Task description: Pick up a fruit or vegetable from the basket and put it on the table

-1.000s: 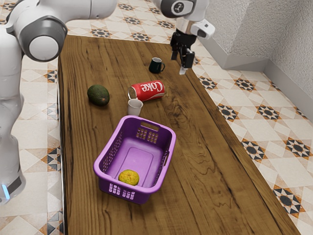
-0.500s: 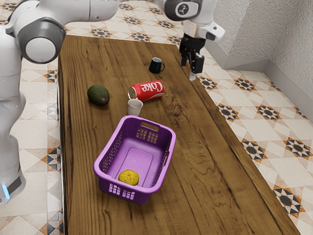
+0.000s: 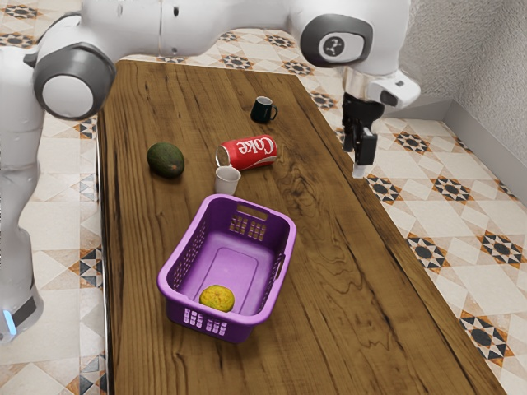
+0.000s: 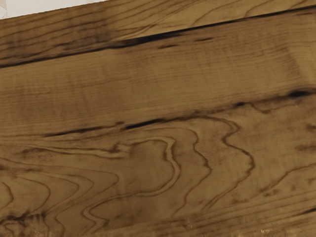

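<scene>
One yellow citrus (image 3: 216,298) in purple basket (image 3: 235,262). Avocado (image 3: 165,160) outside, on worktop (image 3: 338,304). Claw (image 3: 356,161) empty, apart, above worktop.

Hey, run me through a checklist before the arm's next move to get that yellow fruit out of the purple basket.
1. Yellow fruit inside the basket: ok.
2. Basket upright on the table: ok.
3. Gripper above the fruit: not ok, it is off toward the exterior view's right.
4. White cup outside the basket: ok.
5. Fruit free of the basket's near wall: cannot tell.
</scene>
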